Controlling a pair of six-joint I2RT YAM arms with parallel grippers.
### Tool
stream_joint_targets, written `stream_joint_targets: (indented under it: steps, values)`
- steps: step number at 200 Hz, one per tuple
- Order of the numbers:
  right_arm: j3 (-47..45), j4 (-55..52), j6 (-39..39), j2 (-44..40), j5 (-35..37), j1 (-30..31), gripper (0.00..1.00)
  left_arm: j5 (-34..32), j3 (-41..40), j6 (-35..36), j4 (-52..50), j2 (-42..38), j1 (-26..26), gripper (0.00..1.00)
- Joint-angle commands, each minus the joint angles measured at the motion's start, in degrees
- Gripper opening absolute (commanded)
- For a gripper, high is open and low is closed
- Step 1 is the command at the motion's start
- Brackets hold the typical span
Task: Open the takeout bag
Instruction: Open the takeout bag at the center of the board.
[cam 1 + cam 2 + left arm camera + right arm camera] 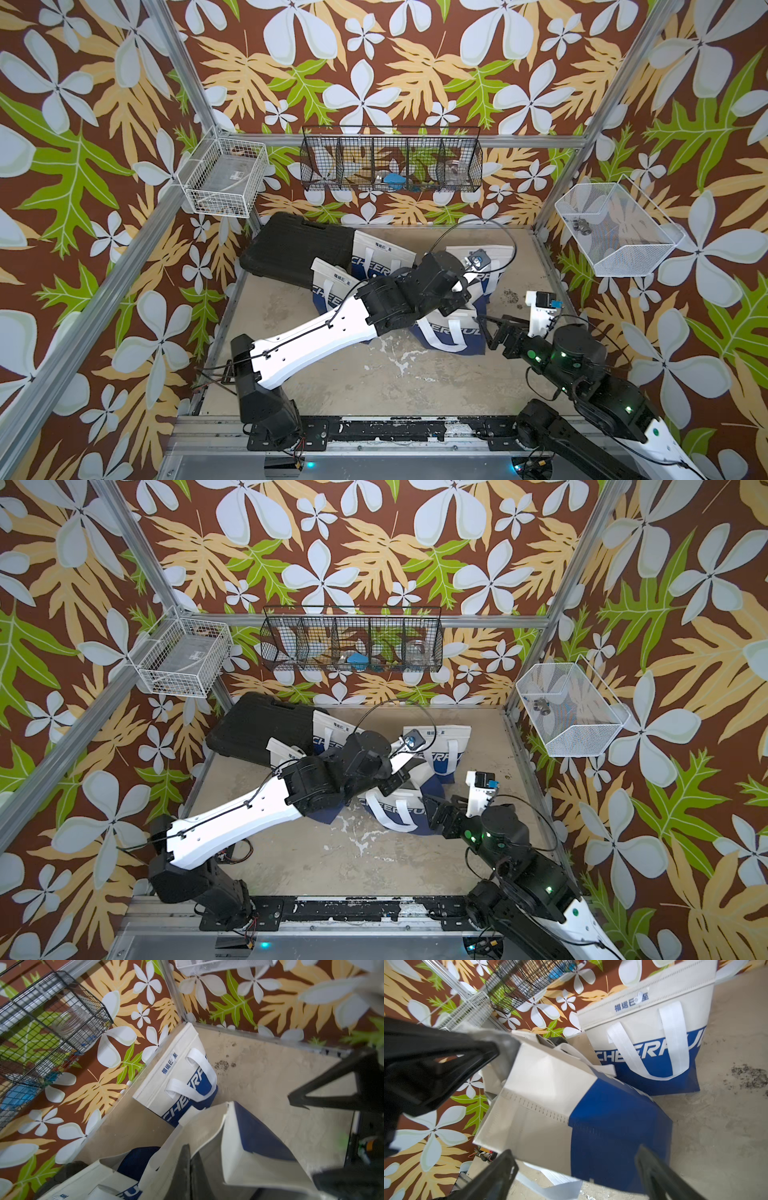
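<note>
The takeout bag (449, 334), cream above and blue below with white handles, stands in the middle of the floor with its mouth partly spread. My left gripper (190, 1167) is shut on the cream top rim of this bag (239, 1147); in both top views its wrist covers the grip. My right gripper (575, 1174) is open just beside the blue side panel of the bag (591, 1122), with nothing between its fingers. In a top view the right gripper (486, 332) sits at the bag's right edge.
Other bags of the same kind lie around: one upright at the back right (478, 262), two leaning at the left (332, 282). A black case (291, 249) lies at the back left. Wire baskets (390, 160) hang on the walls. Dark crumbs (511, 297) dot the floor.
</note>
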Motion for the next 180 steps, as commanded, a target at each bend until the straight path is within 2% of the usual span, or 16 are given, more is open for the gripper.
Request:
stream_joint_targets:
  steps: [1, 18, 34, 49, 70, 90, 118, 131, 144, 165, 180]
  values:
    - [1.83, -4.68, 0.14, 0.0, -3.85, 0.01, 0.97, 3.75, 6.44, -14.56, -5.14, 3.08, 1.38, 0.0]
    - [2.85, -2.41, 0.01, 0.42, -4.31, 0.03, 0.98, 13.49, 10.8, -18.83, -7.2, 5.76, 4.47, 0.0]
    - [5.91, -2.17, -3.23, 3.55, -1.16, 0.03, 0.99, 19.9, 9.08, -19.7, -6.05, 5.23, 6.0, 0.0]
    - [9.77, -3.02, -6.97, 7.94, 2.93, 0.02, 1.0, 20.23, 8.9, -16.78, -8.47, 5.72, 5.95, 0.0]
    - [16.44, -4.21, -10.28, 11.13, 4.95, 0.01, 0.99, 18.62, 7.59, -13.27, -10.23, 4.89, 5.94, 0.0]
    - [18.97, -4.54, -15.76, 13.7, 7.08, 0.03, 0.95, 20.15, 7.26, -9.44, -11.34, 3.18, 6.02, 0.0]
    - [18.37, -3.84, -23.13, 19.56, 1.23, 0.03, 0.82, 22.91, 9.12, -5.72, -12.15, 1.26, 6.02, 0.0]
    - [16.3, -1.06, -24.39, 19.49, -0.77, -0.04, 0.77, 23.99, 9.46, -4.56, -12.19, 0.44, 6.0, 0.0]
    - [15.17, 0.19, -24.66, 20.01, -1.52, 0.03, 0.68, 25.47, 9.73, -3.92, -12.18, -0.05, 5.93, 0.0]
    - [14.9, 1.25, -24.37, 22.22, -3.45, 0.02, 0.66, 27.66, 9.18, -2.77, -12.46, -0.16, 5.55, 0.0]
    - [14.82, 1.69, -24.3, 23.58, -3.38, 0.03, 0.69, 28.77, 8.53, -1.41, -12.93, -0.07, 4.91, 0.0]
